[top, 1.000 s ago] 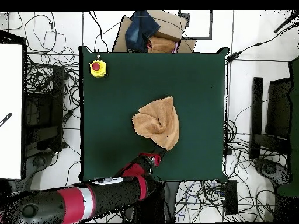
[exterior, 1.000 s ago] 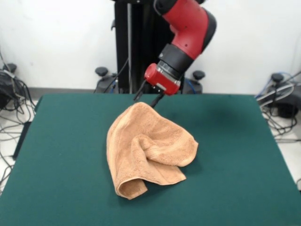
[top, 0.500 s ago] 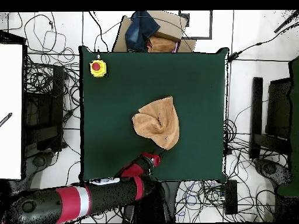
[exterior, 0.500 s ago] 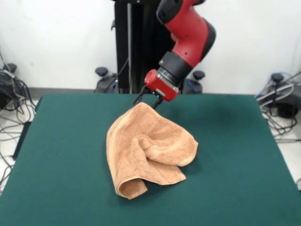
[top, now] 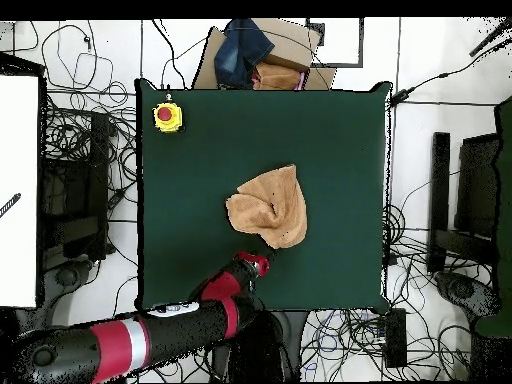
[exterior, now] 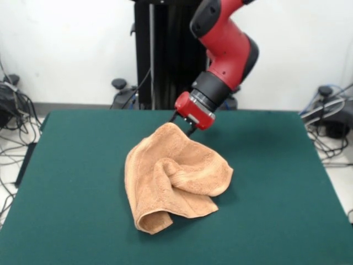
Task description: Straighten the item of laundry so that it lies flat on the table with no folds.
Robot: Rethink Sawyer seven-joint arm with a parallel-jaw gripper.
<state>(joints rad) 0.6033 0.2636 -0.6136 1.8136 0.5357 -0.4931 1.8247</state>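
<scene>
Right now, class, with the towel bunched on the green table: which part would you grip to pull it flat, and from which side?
Probably the raised corner of the towel, on the edge nearest the robot's base, coming from that side. It sticks out clear of the bunched folds. The tool is already there. Pulling it away from the heap should open the folds across the table.

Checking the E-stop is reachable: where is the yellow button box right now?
In the overhead view, the yellow button box sits at the table's upper-left corner, well apart from the towel.
</scene>
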